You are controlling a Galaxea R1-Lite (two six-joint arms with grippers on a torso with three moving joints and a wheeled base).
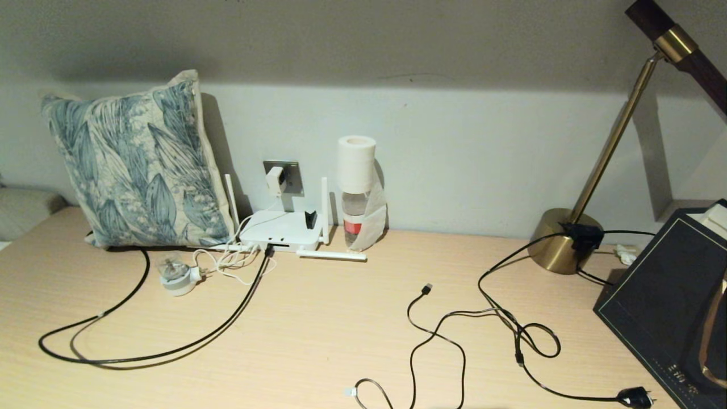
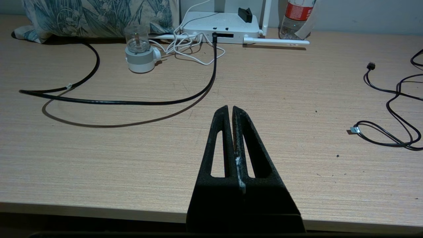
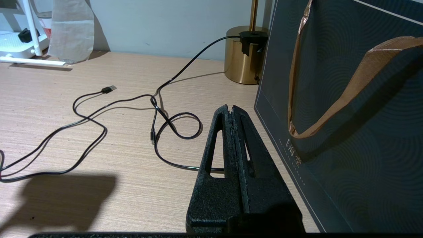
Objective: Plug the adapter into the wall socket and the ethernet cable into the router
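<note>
Adapter [image 1: 275,180] sat plugged into the wall socket [image 1: 290,176] above the tabletop's [image 1: 318,335] back edge. Below it, the ethernet cable [image 1: 170,352] ran into the router's [image 1: 281,230] front port. Left gripper [image 2: 230,110] and right gripper [image 3: 230,110] hung clenched and empty near the front edge.
</note>
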